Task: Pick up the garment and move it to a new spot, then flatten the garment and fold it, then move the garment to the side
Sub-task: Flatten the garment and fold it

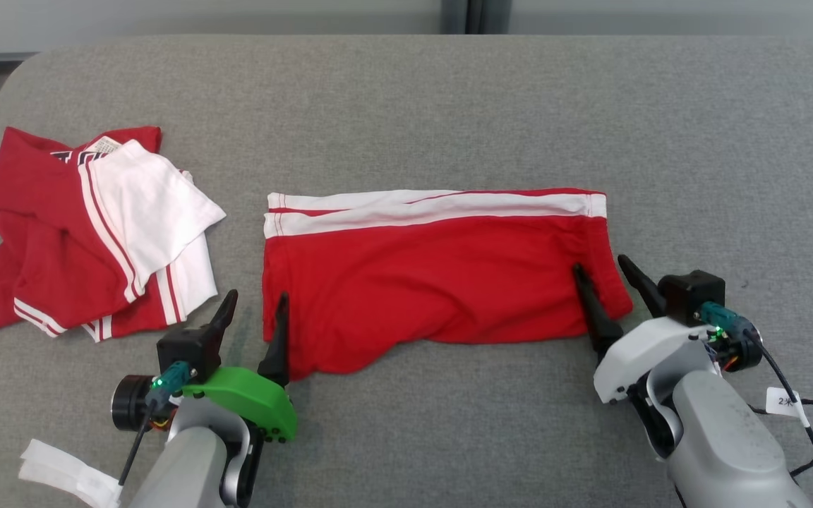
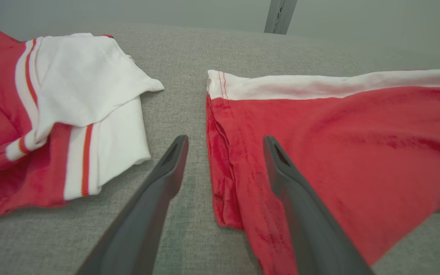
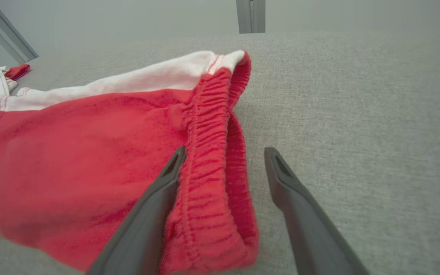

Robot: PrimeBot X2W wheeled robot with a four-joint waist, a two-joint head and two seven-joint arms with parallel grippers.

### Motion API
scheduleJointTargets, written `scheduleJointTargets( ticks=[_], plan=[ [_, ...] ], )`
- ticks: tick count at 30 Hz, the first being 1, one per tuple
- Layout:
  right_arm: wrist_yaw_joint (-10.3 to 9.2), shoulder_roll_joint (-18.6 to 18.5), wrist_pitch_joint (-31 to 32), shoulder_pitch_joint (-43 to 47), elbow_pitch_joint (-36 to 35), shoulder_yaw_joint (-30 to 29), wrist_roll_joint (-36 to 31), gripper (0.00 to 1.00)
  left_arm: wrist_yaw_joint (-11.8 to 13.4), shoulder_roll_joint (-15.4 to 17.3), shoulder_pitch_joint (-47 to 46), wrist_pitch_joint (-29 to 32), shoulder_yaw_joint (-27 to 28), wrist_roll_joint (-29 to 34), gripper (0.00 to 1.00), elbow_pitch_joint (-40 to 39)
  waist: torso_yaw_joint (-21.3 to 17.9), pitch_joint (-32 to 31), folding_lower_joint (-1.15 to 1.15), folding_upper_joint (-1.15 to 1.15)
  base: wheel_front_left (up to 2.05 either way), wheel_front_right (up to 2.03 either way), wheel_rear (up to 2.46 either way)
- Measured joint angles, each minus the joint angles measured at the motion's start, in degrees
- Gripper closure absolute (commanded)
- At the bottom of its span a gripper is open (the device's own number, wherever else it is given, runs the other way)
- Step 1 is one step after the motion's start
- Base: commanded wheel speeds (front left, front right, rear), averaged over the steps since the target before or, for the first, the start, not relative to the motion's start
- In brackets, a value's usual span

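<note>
A: Since the grey cloth-covered table takes up most of the head view, where on it does the garment lie?

B: The red shorts with white side stripes are spread flat near its middle. The stripes run along the far edge, the elastic waistband is toward the robot's right, and the near edge is a little wavy.

A: And the heap further left?

B: A crumpled red-and-white garment pile, apart from the shorts with bare table between them.

A: What about the grippers?

B: The left gripper is spread wide with nothing in it. One finger is over the shorts' left end, the other over bare table. The right gripper is just as wide and empty, straddling the waistband's near corner, with one finger over red fabric and one over the table beside it.

A: Anything smaller?

B: A small white tag hanging by the right wrist.
</note>
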Motion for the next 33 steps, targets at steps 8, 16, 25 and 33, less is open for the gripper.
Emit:
scheduleJointTargets(
  ticks=[8,16,25,33],
  plan=[
    [0.00,-0.02,-0.67,1.23,4.71,1.38,3.99,0.93,-1.07,-1.09,0.09,-0.01,1.90,2.36,0.00,0.19,0.46,1.25,0.00,0.00,0.00,0.00,0.00],
    [0.19,0.65,-0.40,1.34,4.79,-2.88,5.34,1.00,-1.97,-1.46,0.20,0.00,3.80,4.15,0.00,0.49,-0.23,1.01,0.00,0.00,0.00,0.00,0.00],
    [0.00,-5.63,-0.12,0.31,4.28,-22.82,-6.44,1.00,-2.81,-2.60,1.60,0.00,4.32,6.00,0.00,0.96,-2.11,-0.37,0.00,0.00,0.00,0.00,0.00],
    [-0.01,-2.32,0.77,-3.47,1.48,-23.96,-13.01,1.00,-3.43,-3.25,2.78,-0.01,4.31,6.73,0.00,1.99,-3.81,-2.03,0.00,0.00,0.00,0.00,0.00]
  ],
)
